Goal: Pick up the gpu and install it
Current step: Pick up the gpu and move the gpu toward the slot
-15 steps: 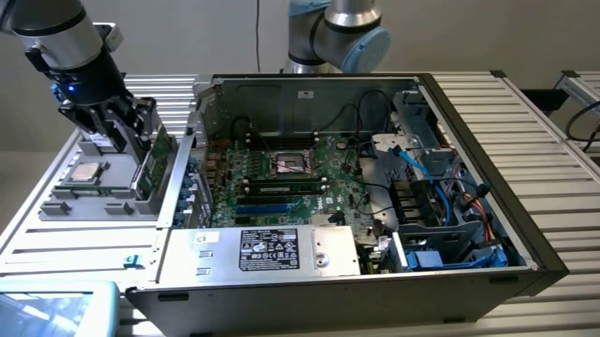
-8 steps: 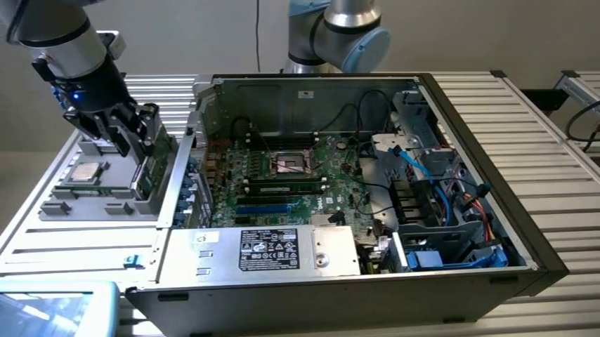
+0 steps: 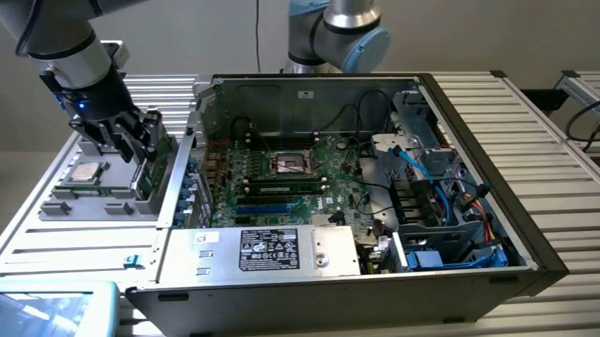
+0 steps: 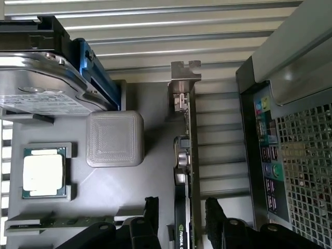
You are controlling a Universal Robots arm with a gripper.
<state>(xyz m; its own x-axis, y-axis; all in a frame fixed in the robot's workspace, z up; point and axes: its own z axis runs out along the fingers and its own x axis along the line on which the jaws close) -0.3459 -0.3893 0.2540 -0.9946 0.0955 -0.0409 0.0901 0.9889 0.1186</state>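
The gpu (image 4: 185, 176) shows a thin green circuit-board edge, a black plastic-looking cooler and a dull bare-steel end bracket (image 4: 182, 78). The gripper (image 4: 181, 210) has matt black fingers (image 4: 213, 212). The grey tray (image 4: 150, 155) is matt plastic with a fine layered grain, clearest on its square block (image 4: 114, 137). The processor (image 4: 44, 171) has a satin metal lid on a green board. The hard drive (image 4: 36, 78) is smooth bright metal with a white paper label, and it sits beside a glossy blue plastic rail (image 4: 98, 72). The table (image 4: 181, 31) is ribbed aluminium with a soft sheen. The computer case (image 3: 310, 95) is bare grey sheet metal inside, with a perforated metal grille (image 4: 306, 166).
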